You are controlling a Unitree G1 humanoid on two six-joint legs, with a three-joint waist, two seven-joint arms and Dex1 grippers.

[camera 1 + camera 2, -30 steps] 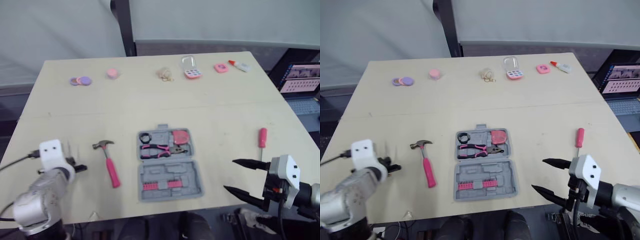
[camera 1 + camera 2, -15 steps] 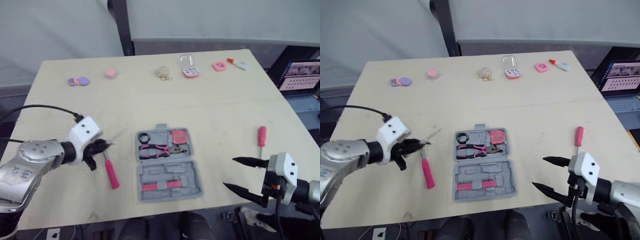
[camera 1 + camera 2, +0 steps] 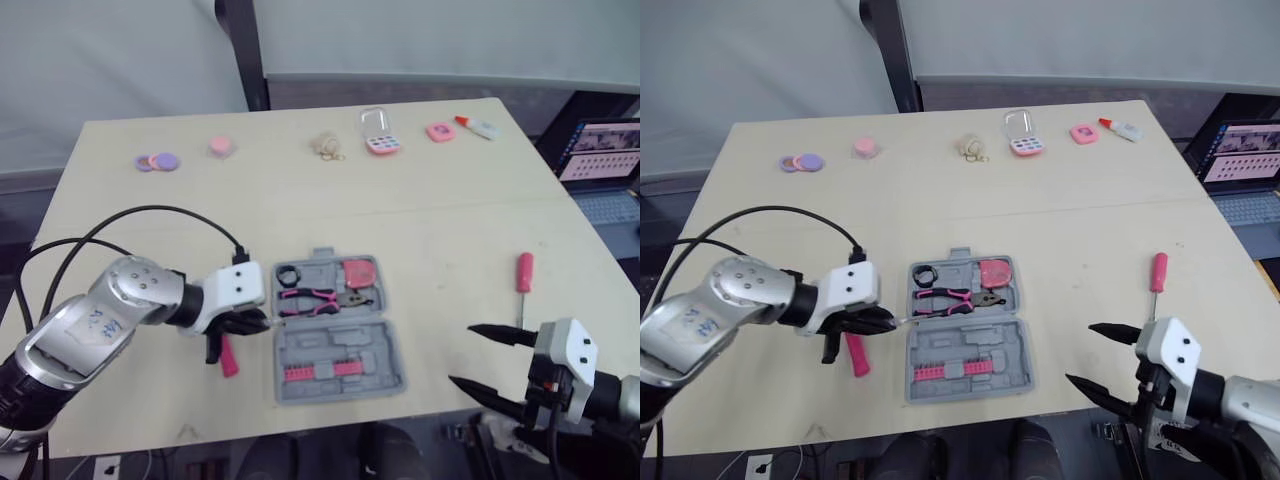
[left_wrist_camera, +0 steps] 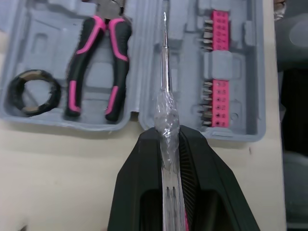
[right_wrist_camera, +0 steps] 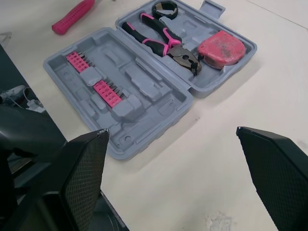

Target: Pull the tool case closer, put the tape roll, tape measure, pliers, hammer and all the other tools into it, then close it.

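Left gripper fingers clench a slim clear-handled screwdriver, its tip over the open tool case mid-desk, which holds tape roll, pliers and tape measure. The pink hammer lies beneath that gripper. The right gripper's fingers gape empty, with the pink screwdriver beyond.

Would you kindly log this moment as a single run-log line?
left gripper shut on clear screwdriver, tip over open tool case | right gripper open | hammer, pink screwdriver on table
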